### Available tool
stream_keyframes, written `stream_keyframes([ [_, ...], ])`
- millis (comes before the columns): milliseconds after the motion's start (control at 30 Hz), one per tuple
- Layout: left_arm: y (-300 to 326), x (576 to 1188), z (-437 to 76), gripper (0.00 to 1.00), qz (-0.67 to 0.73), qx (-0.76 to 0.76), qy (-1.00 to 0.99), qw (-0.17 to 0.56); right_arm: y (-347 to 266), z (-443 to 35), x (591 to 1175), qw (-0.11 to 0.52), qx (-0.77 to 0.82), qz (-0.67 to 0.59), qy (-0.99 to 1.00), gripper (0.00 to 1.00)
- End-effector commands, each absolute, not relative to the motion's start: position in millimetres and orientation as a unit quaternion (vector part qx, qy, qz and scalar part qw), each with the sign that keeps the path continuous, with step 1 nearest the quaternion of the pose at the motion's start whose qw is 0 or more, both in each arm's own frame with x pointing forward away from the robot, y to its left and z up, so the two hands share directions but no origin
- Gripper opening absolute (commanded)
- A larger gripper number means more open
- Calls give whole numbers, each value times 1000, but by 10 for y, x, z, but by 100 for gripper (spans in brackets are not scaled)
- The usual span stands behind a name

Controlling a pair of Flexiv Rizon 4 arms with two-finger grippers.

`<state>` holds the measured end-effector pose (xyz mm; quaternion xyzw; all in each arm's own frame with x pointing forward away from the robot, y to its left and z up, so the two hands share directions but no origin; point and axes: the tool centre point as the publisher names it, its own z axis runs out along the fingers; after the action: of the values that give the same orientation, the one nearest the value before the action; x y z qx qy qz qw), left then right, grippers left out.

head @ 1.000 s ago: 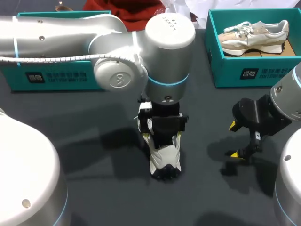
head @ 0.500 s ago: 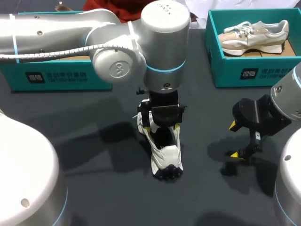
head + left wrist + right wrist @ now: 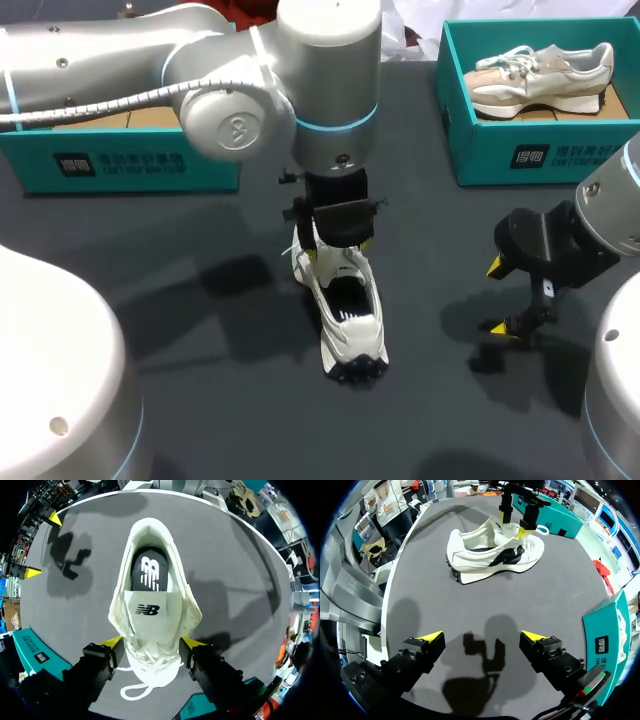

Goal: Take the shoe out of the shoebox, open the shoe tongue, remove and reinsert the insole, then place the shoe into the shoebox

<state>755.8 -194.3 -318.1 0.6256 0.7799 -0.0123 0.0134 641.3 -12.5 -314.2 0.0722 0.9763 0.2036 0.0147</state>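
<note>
L arm (image 3: 200, 90) has pulled back to the far side, jaws apart astride the lace end of shoe (image 3: 348, 315) lying mid-worktop (image 3: 230, 400), R arm (image 3: 610, 215) jaws also apart, idle at right; risk: a tip snags laces (image 3: 150, 680), dragging shoe.

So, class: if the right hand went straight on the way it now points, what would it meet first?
The right hand points down at bare table, likely meeting it first; the white shoe lies farther ahead, off that line.
</note>
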Motion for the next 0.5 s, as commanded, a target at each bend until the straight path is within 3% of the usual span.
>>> stream_keyframes([
  [33,-1864,7593,-2998,62,-8,621,783,25,-124,-3143,6394,16,73,203,976,100],
  [267,-1785,7681,-2777,47,-34,621,783,20,-124,-3143,6394,16,73,203,976,100],
  [400,-1768,7646,-2720,22,-48,627,777,20,-124,-3143,6394,16,73,203,976,100],
  [500,-1791,7618,-2717,21,-50,630,774,20,-124,-3143,6394,16,73,203,976,100],
])
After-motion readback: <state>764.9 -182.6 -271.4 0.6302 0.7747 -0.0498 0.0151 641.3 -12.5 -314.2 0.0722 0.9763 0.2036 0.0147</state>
